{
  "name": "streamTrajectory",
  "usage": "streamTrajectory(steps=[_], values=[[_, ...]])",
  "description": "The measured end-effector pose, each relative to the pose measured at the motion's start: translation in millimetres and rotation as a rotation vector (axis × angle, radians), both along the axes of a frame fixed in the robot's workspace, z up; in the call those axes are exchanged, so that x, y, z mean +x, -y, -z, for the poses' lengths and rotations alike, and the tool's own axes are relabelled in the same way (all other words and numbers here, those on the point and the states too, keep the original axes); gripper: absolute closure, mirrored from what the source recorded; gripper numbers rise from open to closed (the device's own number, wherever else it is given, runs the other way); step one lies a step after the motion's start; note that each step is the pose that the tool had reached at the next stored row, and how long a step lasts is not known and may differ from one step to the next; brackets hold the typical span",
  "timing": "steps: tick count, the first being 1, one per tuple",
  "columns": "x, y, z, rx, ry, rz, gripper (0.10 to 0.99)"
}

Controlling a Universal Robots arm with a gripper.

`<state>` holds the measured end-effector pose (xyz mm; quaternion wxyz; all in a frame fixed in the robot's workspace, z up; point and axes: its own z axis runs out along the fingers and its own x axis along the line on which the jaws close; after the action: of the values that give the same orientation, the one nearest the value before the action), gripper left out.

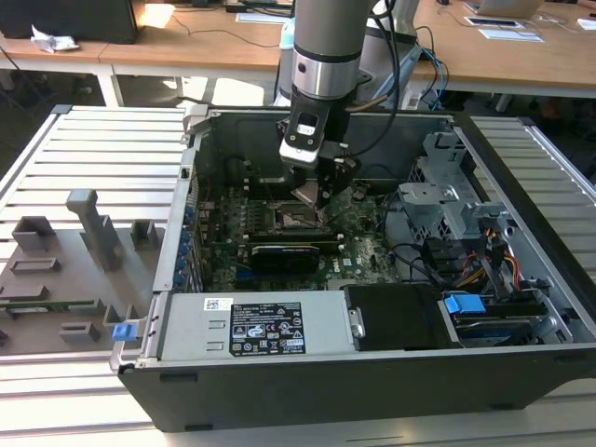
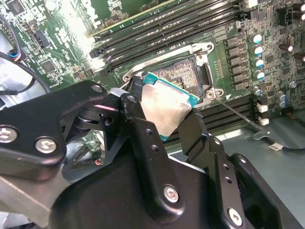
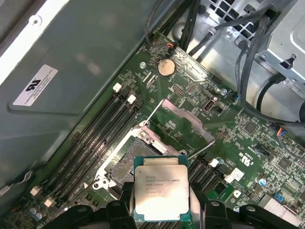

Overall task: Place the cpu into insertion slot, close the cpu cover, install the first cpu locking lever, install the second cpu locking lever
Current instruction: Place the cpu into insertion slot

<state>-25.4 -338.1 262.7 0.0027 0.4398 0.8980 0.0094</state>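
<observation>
Holding cpu [image 3: 160, 191] by opposite edges, tool [image 3: 162, 205] clamped on it near insertion slot [image 3: 128, 160]; judged light, rigid, fragile, so edge grip suits.

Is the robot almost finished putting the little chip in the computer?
Not yet. The gripper holds the cpu close to the empty insertion slot. The cpu cover is flipped open. Seating the chip, closing the cover and locking both levers are all undone.
</observation>
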Motion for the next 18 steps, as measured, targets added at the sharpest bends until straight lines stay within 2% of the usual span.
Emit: streamTrajectory(steps=[14, 18], values=[[0.1, 0.0, 0.0, -0.006, 0.0, 0.116, 0.541], [0.2, 0.0, 0.0, -0.007, 0.0001, 0.12, 0.541]])
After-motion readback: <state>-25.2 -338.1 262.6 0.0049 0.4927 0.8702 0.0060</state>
